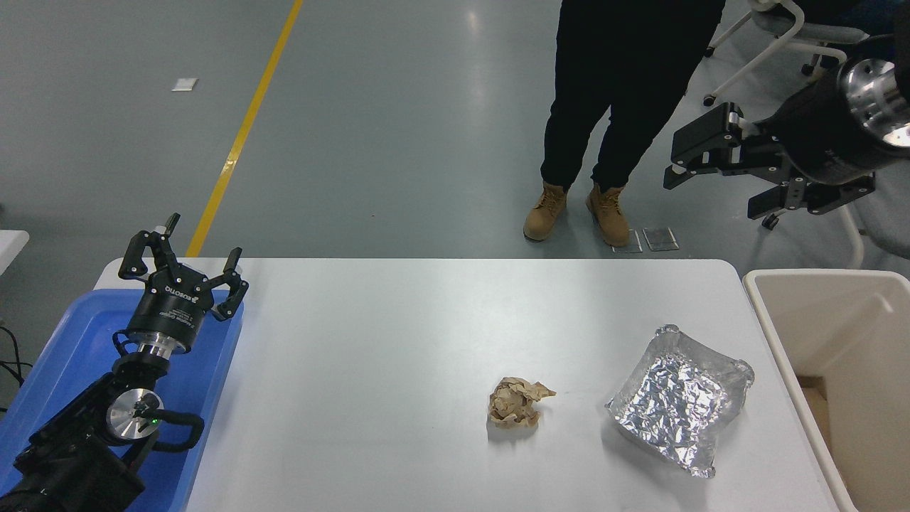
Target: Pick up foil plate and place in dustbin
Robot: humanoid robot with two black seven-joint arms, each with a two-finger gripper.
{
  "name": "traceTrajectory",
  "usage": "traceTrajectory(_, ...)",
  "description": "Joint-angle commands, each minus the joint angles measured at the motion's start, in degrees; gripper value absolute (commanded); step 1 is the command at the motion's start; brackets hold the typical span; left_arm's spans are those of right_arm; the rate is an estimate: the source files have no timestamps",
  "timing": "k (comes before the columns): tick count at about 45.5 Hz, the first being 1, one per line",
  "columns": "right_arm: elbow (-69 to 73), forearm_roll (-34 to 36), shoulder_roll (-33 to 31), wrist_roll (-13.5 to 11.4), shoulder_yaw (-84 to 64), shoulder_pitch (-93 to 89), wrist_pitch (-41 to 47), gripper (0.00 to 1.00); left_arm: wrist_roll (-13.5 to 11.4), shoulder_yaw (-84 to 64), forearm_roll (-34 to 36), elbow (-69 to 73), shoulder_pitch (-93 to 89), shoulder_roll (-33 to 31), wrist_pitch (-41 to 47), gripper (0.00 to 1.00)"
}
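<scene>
The shiny crinkled foil plate (pixel 679 400) lies on the white table (pixel 398 334) near its right edge. Just right of the table stands the cream-beige dustbin (pixel 839 370), its top open. High at the upper right, well above and beyond the plate, my right gripper (pixel 711 174) hangs open over the floor past the table's far edge, fingers pointing left. My left gripper (pixel 181 256) is parked open at the lower left over the blue tray.
A crumpled brown paper ball (pixel 517 403) lies left of the foil plate. A blue tray (pixel 64 355) sits at the table's left end. A person in dark trousers and tan boots (pixel 576 210) stands beyond the far edge. Office chairs are at the top right.
</scene>
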Motion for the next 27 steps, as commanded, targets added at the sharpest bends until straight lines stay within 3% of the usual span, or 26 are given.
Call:
traceTrajectory(1,-0.6,-0.3,-0.3,0.1,-0.8,-7.8,-1.7,1.0,0.0,0.0,0.0,0.0,0.0,-0.1,0.0,0.98)
traceTrajectory(11,-2.5,-5.4,-0.4,0.1,-3.3,-21.9,-13.1,1.0,0.0,0.0,0.0,0.0,0.0,0.0,-0.1,0.98)
traceTrajectory(27,-12.7,-5.7,-1.2,0.2,-2.4,-42.4,-24.6,1.0,0.0,0.0,0.0,0.0,0.0,-0.1,-0.1,0.98)
